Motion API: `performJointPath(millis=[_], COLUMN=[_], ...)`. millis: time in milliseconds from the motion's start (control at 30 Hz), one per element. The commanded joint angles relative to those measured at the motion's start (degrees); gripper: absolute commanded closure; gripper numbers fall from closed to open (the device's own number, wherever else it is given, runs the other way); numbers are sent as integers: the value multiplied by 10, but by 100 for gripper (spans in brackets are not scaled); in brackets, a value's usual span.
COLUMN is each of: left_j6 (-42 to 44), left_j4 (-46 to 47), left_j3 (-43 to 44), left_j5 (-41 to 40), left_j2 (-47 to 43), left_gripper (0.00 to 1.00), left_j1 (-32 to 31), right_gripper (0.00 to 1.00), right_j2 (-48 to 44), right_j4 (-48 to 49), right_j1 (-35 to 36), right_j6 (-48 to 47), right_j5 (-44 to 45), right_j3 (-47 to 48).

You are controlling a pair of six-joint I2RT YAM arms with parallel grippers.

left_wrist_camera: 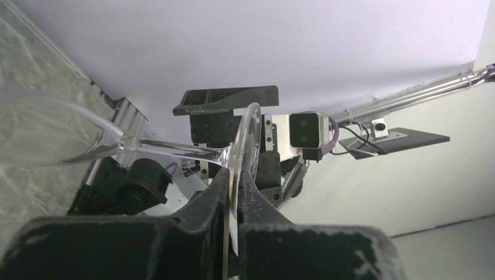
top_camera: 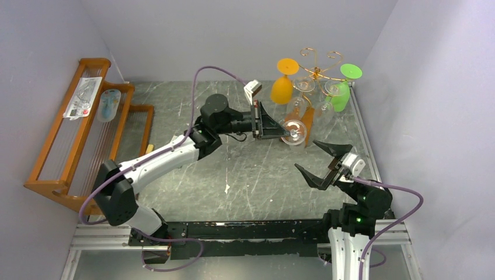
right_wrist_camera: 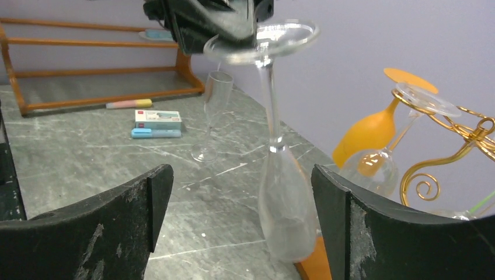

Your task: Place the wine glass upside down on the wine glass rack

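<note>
Clear wine glass [right_wrist_camera: 285, 204] hangs bowl-down, its foot pinched in the left tool [left_wrist_camera: 233, 195]. The right tool [top_camera: 304, 154] gapes wide near it, holding nothing. The gold wire rack [top_camera: 318, 73] stands just beyond the left tool.
</note>
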Motion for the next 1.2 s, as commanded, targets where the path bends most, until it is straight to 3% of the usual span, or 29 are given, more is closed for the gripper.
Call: performJointPath(millis=[0,267,467,633,900,1167], left_j6=[48,109,133,129,125,35], left_j4=[-84,-208,-250,-281,-340,-234], left_j3=[0,21,139,285,539,565], left_j5=[-6,-36,-37,-34,-85,-97], left_j2=[-42,-68,3,117,312,386], left_gripper=[95,95,95,95,95,95], left_j1=[34,166,245,258,252,227], right_gripper=[8,4,1,6,9,11], right_j2=[-1,-5,27,65,8,-40], right_j4=[4,-22,-56,-149,-216,-289], right_j1=[4,4,3,3,3,3], right_j6=[13,49,195,314,351,324], right_j5=[-15,83,204,288,380,430], right_j3=[18,58,108,174,207,241])
